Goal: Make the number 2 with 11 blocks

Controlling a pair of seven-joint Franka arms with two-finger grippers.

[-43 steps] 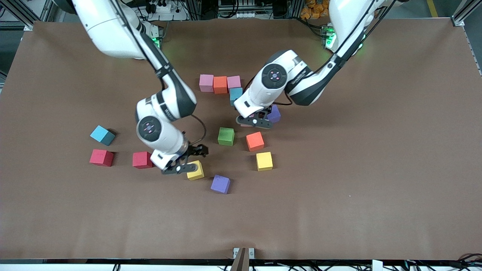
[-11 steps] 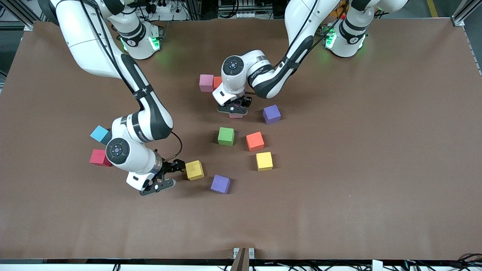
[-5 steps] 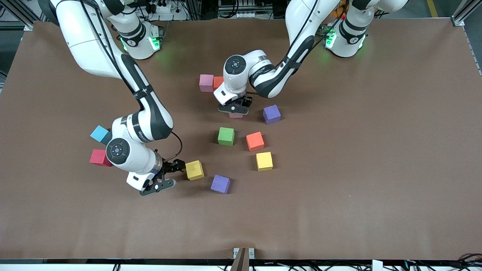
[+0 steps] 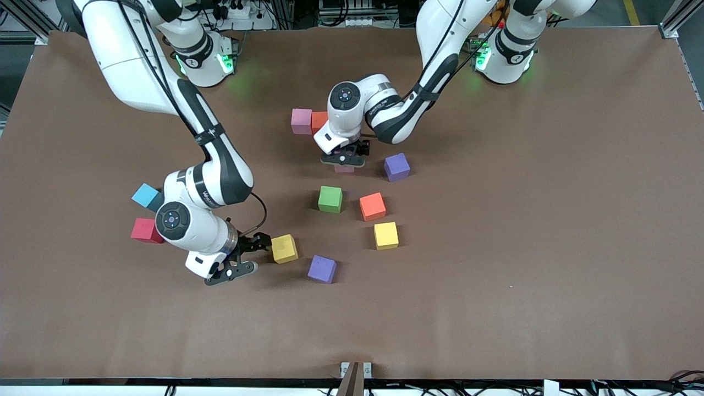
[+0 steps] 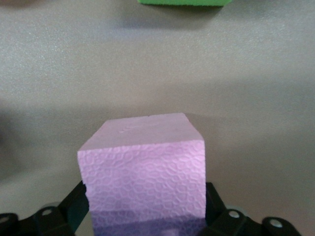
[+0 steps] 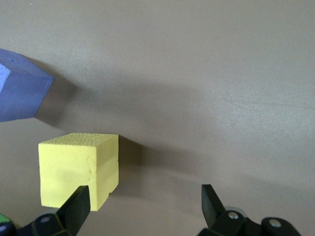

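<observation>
A pink block [image 4: 301, 121] and an orange block [image 4: 317, 118] start a row of blocks; my left arm hides the rest. Another pink block [image 5: 142, 167] stands on the table just nearer the camera than that row, its edge showing below my hand [image 4: 345, 169]. My left gripper [image 5: 146, 196] is open around this block, its fingers level with the block's sides [image 4: 344, 159]. My right gripper [image 4: 245, 257] is above block height and open beside a yellow block [image 4: 284, 248]. That yellow block [image 6: 78, 169] lies outside one finger, and nothing sits between the fingers of my right gripper [image 6: 145, 201].
Loose blocks lie nearer the camera than the row: purple [image 4: 397, 166], green [image 4: 330, 199], orange [image 4: 372, 206], yellow [image 4: 386, 235] and purple [image 4: 322, 269]. Blue [image 4: 144, 194] and red [image 4: 143, 230] blocks peek out beside my right arm, toward its end of the table.
My left gripper has gone from beside the purple block to the row, and in the last second edged slightly toward the bases. My right gripper drew back from the yellow block, then held still.
</observation>
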